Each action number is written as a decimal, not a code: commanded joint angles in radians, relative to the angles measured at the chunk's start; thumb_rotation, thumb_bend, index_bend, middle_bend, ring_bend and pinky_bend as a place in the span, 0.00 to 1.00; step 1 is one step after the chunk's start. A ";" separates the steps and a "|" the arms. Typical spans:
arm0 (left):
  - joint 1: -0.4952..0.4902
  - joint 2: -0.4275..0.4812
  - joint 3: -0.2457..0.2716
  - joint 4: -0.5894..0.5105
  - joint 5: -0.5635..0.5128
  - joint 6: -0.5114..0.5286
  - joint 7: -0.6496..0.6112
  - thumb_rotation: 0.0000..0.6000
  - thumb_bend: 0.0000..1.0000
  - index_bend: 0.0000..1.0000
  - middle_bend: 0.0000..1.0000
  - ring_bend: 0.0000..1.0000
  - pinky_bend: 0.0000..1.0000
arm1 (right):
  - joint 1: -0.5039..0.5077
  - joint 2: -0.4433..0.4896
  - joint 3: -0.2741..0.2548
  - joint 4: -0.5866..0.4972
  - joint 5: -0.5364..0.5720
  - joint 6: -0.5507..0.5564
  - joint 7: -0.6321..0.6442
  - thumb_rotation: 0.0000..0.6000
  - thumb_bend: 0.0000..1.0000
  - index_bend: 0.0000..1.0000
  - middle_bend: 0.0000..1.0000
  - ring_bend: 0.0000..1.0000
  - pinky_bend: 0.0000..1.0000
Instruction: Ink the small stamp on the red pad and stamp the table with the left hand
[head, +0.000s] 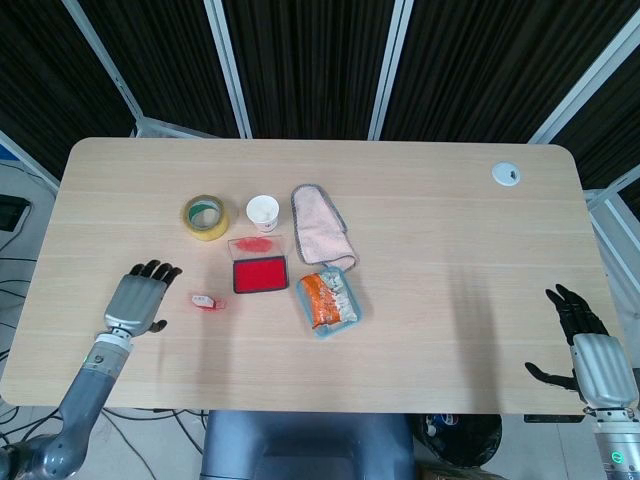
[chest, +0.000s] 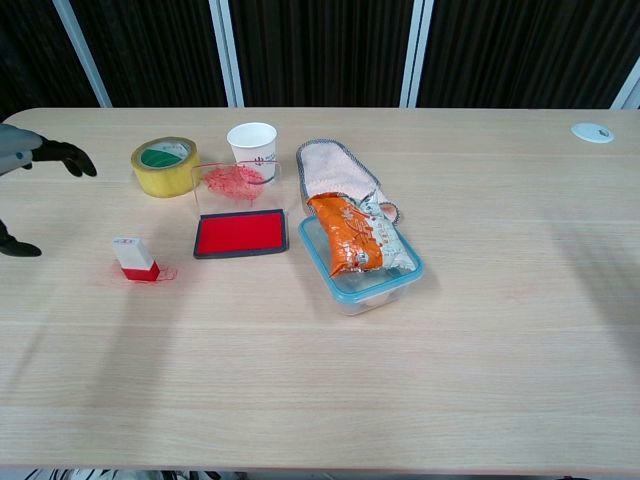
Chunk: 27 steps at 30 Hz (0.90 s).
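Reaching stage: left hand (head: 138, 296) hovers empty, fingers apart, just beside small stamp (head: 204, 301), which stands on worktop (head: 450, 220) near red ink pad (head: 260, 274); next move calls for pinching the stamp

Robot lab workstation.
Pale wooden table (head: 420, 330) with cable port (head: 506, 174), black slatted wall panels (head: 300, 60) in metal framing, cables on floor.
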 joint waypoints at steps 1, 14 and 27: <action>-0.048 -0.046 -0.007 0.041 -0.048 -0.025 0.046 1.00 0.14 0.27 0.26 0.17 0.26 | 0.000 0.001 0.001 -0.001 0.001 -0.001 0.004 1.00 0.12 0.00 0.00 0.00 0.18; -0.124 -0.135 0.019 0.134 -0.110 -0.045 0.091 1.00 0.16 0.34 0.34 0.18 0.26 | 0.001 0.003 0.000 -0.002 0.001 -0.003 0.009 1.00 0.12 0.00 0.00 0.00 0.18; -0.157 -0.192 0.045 0.207 -0.133 -0.041 0.084 1.00 0.21 0.39 0.37 0.18 0.26 | 0.001 0.004 0.000 -0.005 0.001 -0.004 0.012 1.00 0.12 0.00 0.00 0.00 0.18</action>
